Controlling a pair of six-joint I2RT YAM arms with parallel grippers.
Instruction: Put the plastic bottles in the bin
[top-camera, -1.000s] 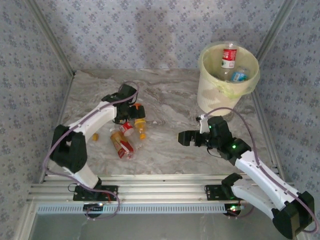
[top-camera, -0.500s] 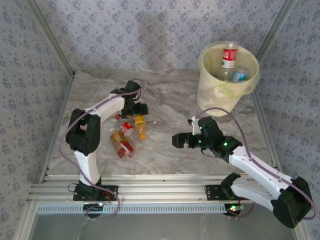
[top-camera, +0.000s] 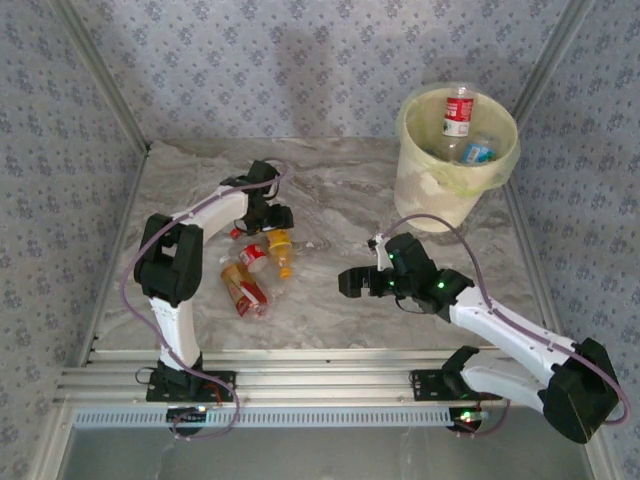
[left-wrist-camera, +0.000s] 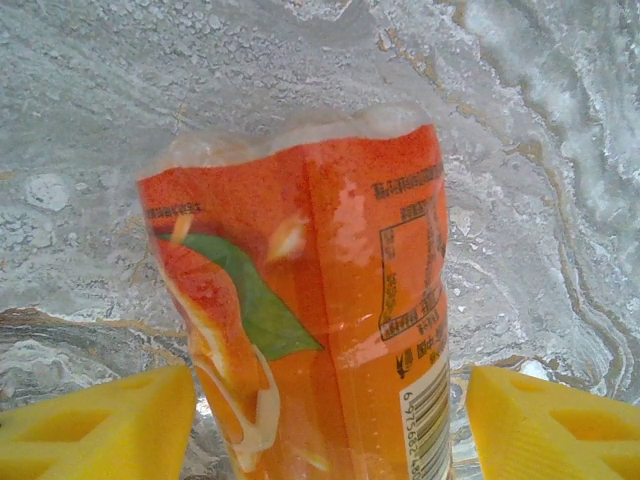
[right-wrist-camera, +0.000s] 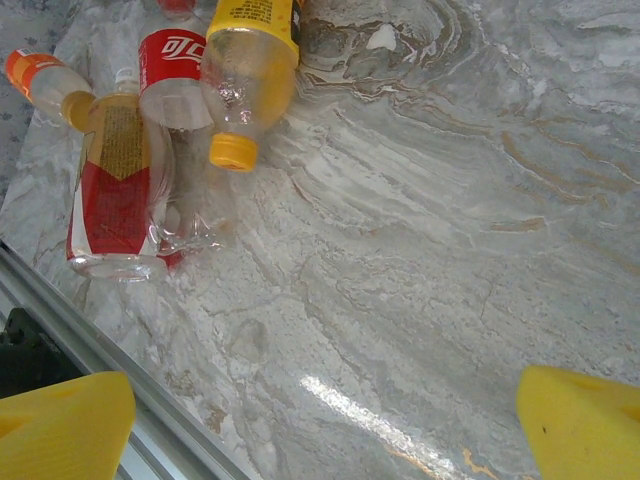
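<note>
White arms (top-camera: 205, 215), black joints (top-camera: 165, 265), thin cables (top-camera: 440, 221) apparently purple, yellow jaws.

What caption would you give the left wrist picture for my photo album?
Left gripper, yellow fingers either side of an orange-labelled bottle on the marble table.

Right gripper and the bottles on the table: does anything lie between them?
Nothing. In the top view, bare table separates the right gripper from the nearest one, the yellow-capped bottle. The right wrist view shows the same bare marble stretch.

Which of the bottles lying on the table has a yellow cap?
The clear bottle with the yellow label, lying on its side next to the red-labelled bottles.
</note>
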